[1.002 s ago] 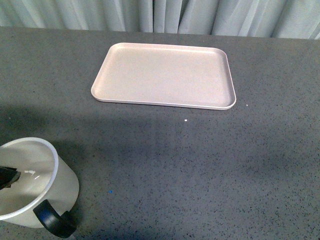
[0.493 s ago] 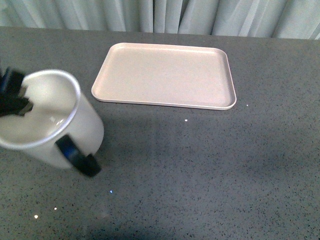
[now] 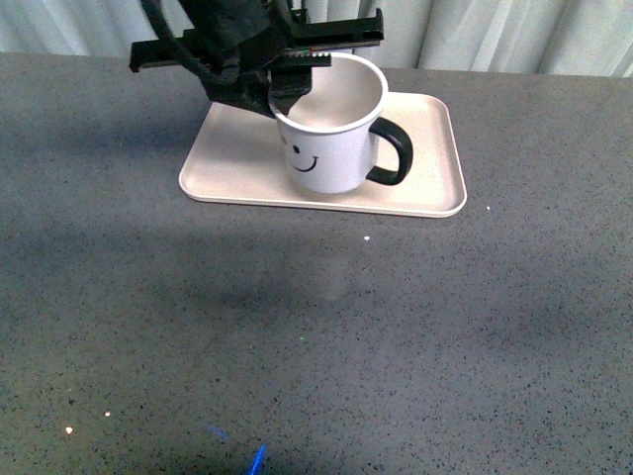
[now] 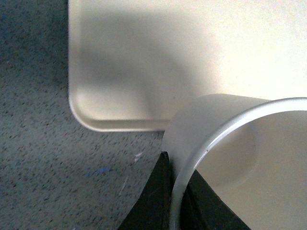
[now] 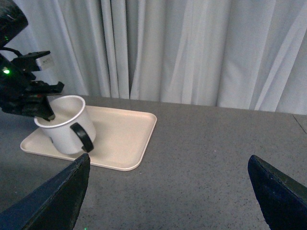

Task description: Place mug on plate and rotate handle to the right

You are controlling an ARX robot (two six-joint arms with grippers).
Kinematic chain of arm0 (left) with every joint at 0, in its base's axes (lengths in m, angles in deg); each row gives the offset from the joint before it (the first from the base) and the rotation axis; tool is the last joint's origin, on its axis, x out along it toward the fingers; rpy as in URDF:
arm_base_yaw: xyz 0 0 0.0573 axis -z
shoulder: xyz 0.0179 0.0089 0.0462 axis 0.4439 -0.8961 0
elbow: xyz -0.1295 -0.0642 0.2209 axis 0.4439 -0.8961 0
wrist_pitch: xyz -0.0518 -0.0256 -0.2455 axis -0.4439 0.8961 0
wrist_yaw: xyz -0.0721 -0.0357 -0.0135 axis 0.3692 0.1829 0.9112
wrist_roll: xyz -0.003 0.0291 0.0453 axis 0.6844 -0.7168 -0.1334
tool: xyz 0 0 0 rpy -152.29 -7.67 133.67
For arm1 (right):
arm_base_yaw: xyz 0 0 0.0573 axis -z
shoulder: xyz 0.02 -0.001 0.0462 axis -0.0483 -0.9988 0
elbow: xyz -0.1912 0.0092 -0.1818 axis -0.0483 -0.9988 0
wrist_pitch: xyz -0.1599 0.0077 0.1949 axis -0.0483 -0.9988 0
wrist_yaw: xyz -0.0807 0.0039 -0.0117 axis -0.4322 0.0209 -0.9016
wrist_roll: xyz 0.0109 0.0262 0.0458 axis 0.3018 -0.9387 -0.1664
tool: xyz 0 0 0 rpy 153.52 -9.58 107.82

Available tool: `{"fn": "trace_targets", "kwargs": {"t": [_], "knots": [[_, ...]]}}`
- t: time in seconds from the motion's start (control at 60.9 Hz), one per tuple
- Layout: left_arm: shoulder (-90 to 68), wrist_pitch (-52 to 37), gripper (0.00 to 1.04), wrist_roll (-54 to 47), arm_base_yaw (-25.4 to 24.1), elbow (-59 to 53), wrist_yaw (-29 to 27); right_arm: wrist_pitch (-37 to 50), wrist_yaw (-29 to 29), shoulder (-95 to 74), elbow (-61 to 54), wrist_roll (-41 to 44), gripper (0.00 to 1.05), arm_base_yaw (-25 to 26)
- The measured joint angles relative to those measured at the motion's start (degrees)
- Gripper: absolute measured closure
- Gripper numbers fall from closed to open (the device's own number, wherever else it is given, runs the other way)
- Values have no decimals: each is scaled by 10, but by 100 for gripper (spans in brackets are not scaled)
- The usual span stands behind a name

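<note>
The left gripper (image 3: 285, 91) is clamped on the rim of the mug (image 3: 331, 139), with its jaws straddling the wall. The mug hangs tilted below this gripper, over the plate (image 3: 435, 203). Base contact with the plate cannot be confirmed. The handle (image 3: 393, 151) lies on the side opposite the gripper. The right gripper (image 5: 167, 165) is spread wide, empty, well apart from the mug.

mug (image 3: 331, 158): smooth white body, glazed-ceramic look, slight sheen at rim; handle (image 3: 404, 150): glossy black; plate (image 3: 435, 170): smooth, matt, pale pink-beige, plastic-like; table (image 3: 396, 346): matt grey, speckled, fine-grained stone look; curtains (image 5: 192, 48): pale cloth, matt, soft folds
</note>
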Motion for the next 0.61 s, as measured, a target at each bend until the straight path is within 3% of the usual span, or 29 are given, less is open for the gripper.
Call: {"fn": "trace_targets", "kwargs": {"t": [0.148, 0.608], "knots": [[-52, 32, 103, 38, 9, 79, -28, 0, 0, 0, 0, 0, 9, 0], [-130, 91, 103, 99, 13, 167, -66, 0, 0, 0, 0, 0, 9, 0]]}}
